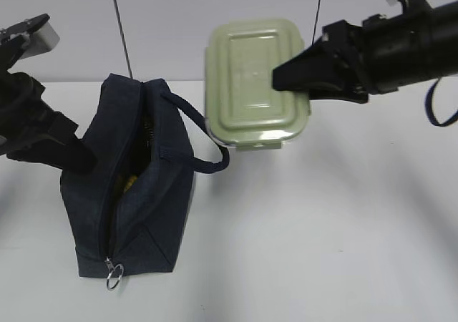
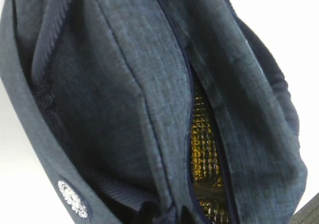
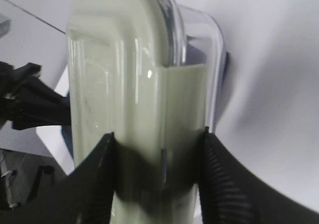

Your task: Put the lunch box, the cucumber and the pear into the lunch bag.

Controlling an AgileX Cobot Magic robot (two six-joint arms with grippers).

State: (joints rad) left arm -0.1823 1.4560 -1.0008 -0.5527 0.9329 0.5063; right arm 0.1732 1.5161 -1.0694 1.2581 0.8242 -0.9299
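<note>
White tabletop (image 1: 322,229) runs under everything, meeting a pale wall behind it. On it stands the lunch bag (image 1: 132,186), dark navy and boxy, which I take as my landmark. Its top zipper is undone, leaving a long slit, and a metal ring pull (image 1: 114,275) hangs at the near end of that zipper. A looped cord handle (image 1: 204,139) arches out from the bag's right side.

My right claw (image 3: 157,149) is clamped on the lunch box (image 1: 257,82), one finger on each side of it near a clip of the sage-green lid (image 3: 119,84), jaws about half spread to its thickness. The box is held up off the table, above and to the right of the bag, tilted so the lid faces the exterior camera. Its clear glass body (image 3: 204,59) shows behind the lid in my right wrist view.

My left claw (image 1: 54,147) is pressed against the left side of the bag, fingers closed almost fully; whether they pinch fabric I cannot tell. From my left wrist, the slit shows quilted foil lining (image 2: 204,149) with something yellow-orange down inside. I cannot make out a cucumber.
</note>
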